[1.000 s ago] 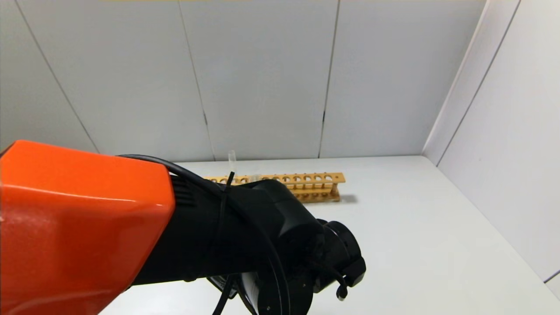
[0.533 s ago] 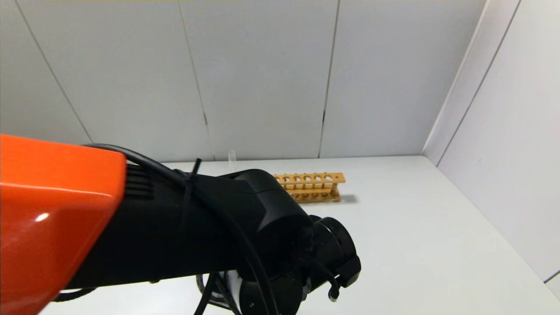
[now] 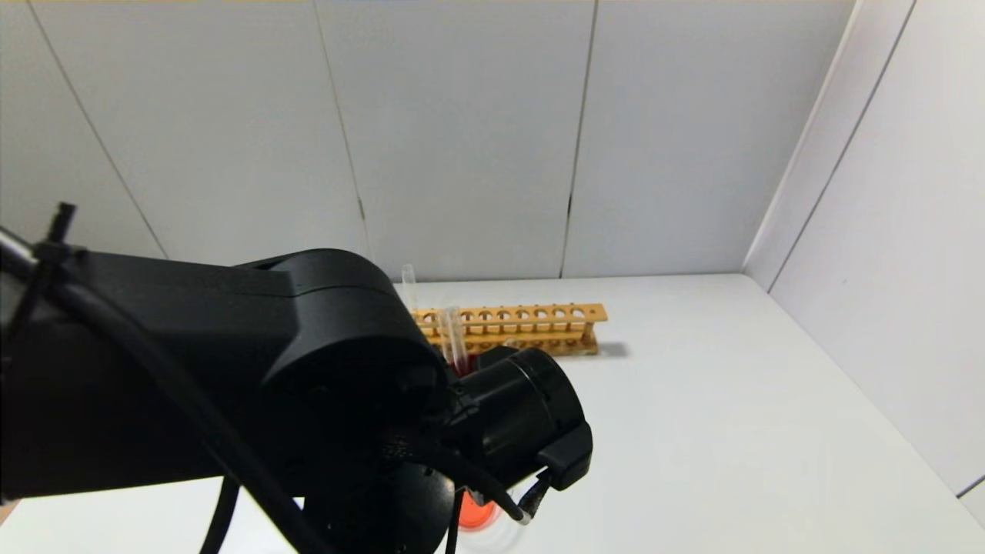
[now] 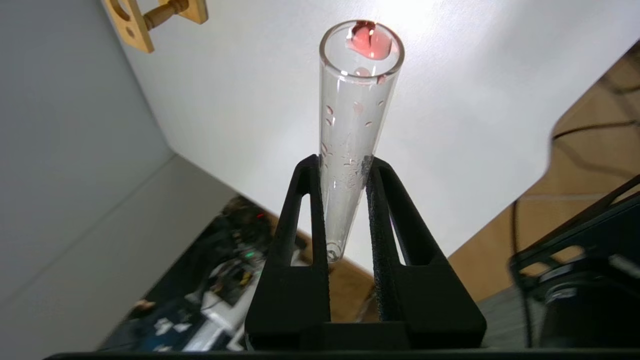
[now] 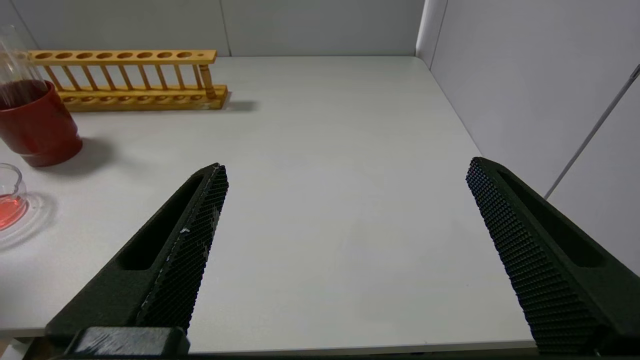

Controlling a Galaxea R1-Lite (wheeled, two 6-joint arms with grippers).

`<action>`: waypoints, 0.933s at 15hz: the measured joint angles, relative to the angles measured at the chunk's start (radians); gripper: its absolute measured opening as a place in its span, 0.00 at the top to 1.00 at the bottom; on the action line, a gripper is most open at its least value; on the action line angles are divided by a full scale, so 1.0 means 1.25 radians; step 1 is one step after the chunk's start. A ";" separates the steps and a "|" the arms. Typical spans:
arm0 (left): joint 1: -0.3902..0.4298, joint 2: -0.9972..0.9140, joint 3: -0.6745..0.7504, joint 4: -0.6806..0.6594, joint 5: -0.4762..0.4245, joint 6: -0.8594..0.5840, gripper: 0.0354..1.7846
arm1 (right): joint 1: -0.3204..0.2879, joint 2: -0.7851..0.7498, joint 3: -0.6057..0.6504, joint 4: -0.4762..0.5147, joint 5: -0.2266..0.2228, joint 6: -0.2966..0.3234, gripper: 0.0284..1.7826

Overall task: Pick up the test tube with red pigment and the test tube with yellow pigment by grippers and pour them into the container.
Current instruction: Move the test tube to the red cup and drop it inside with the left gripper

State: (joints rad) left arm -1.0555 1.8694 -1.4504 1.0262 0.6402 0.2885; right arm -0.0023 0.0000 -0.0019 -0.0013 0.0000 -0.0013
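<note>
My left gripper is shut on the test tube with red pigment. The tube is tipped, almost empty, with red drops at its open mouth. In the head view the left arm fills the lower left, and the container shows just below the wrist with red liquid in it. The container also shows in the right wrist view. My right gripper is open and empty over the bare table, right of the container. The test tube with yellow pigment is not visible.
A wooden tube rack stands at the back of the white table, with a clear tube by it. A dark red cup stands between rack and container. Walls close the back and right.
My left arm has swung and turned; its orange casing has left the view to the left. The rack's left part and the container with red liquid have come into sight.
</note>
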 joint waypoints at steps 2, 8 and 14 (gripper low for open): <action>0.001 -0.036 0.047 -0.067 -0.010 -0.046 0.85 | 0.000 0.000 0.000 0.000 0.000 0.000 0.02; 0.034 -0.148 0.236 -0.378 -0.073 -0.178 0.85 | 0.000 0.000 0.000 0.000 0.000 0.000 0.02; 0.070 -0.178 0.303 -0.702 -0.091 -0.331 0.85 | 0.000 0.000 0.000 0.000 0.000 0.000 0.02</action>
State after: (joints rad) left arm -0.9674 1.6472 -1.0717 0.1489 0.5268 -0.1249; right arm -0.0023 0.0000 -0.0019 -0.0013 0.0000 -0.0013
